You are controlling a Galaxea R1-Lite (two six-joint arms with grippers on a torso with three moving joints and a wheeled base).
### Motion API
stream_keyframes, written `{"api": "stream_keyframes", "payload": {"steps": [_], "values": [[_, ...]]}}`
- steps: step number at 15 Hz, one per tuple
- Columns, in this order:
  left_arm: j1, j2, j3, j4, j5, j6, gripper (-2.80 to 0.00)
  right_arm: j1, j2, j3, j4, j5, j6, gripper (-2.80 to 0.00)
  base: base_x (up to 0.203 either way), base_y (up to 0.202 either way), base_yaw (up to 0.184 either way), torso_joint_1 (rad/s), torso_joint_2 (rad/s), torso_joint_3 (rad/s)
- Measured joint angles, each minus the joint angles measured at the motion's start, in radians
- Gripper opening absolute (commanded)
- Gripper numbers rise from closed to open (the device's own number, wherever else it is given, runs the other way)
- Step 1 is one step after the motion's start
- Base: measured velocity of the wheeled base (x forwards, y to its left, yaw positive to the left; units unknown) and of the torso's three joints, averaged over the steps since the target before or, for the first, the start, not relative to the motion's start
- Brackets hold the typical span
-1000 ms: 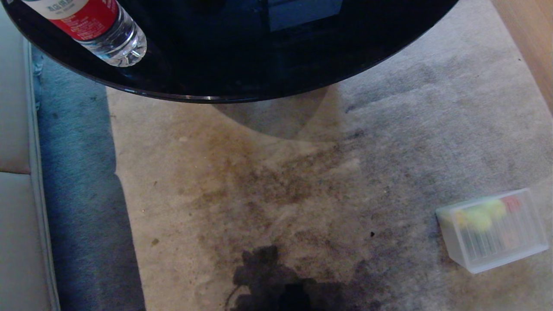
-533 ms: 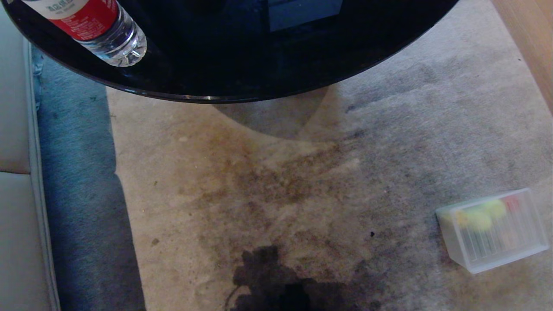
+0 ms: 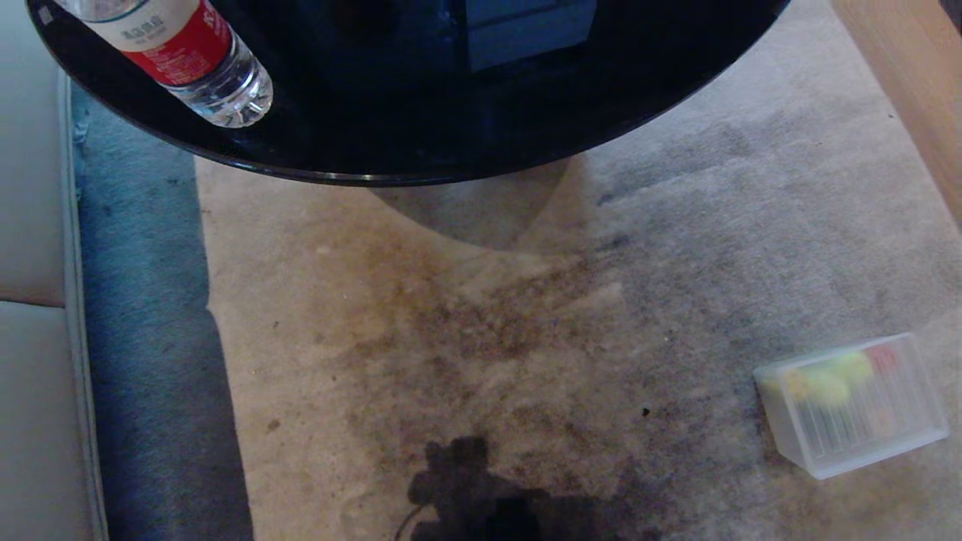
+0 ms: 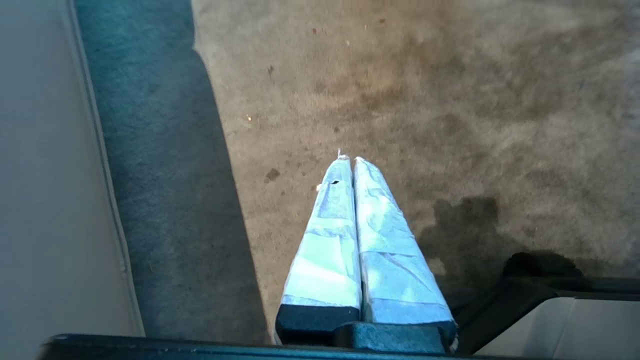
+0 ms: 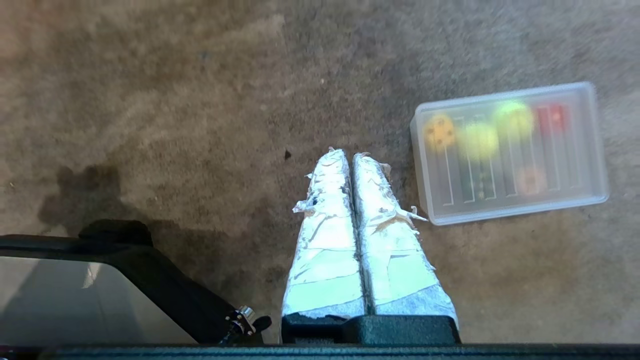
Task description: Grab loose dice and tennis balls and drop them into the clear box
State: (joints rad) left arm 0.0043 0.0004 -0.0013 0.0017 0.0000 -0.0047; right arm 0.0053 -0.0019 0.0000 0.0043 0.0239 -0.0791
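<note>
A: What's biggest here?
B: The stained carpet (image 3: pixel 526 338), then a round black glass table (image 3: pixel 421 113) carrying a water bottle (image 3: pixel 188 60)

A: And the clear box (image 5: pixel 510 152)?
B: On the carpet at the robot's right, lid on, two tennis balls (image 5: pixel 480 140) and dice (image 5: pixel 440 132) inside

A: Grippers?
B: Left gripper (image 4: pixel 350 161) and right gripper (image 5: pixel 347 152) hang above the carpet, fingers pressed together, empty

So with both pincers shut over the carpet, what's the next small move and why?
Probably none: stay parked. The box seems lidded, with dice and balls showing through, and no loose ones in view. The left pincer and right pincer hold nothing.
</note>
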Motion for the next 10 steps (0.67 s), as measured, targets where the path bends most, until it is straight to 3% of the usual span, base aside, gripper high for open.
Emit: {"api": "stream_keyframes", "payload": {"steps": [10], "values": [[0.000, 0.000, 0.000, 0.000, 0.000, 0.000, -2.80, 0.000, 0.000, 0.000, 0.000, 0.000, 0.000, -2.80, 0.000, 0.000, 0.000, 0.003, 0.00, 0.203]]}}
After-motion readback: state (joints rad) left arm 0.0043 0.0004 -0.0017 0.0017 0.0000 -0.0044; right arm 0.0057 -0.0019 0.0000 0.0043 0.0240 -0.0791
